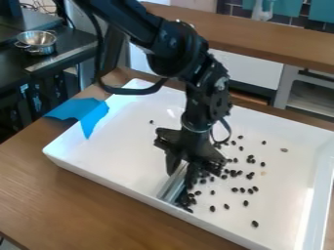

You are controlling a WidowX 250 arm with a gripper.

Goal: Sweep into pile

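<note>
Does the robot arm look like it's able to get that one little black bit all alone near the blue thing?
Probably yes: the black bit sits inside the white tray, close to the robot arm, and I see nothing between them.

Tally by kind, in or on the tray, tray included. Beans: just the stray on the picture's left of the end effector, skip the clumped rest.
White tray: 1
Metal strip: 1
Blue sheet: 1
Brownish bits: 2
Stray black bean: 1
Total: 6
</note>
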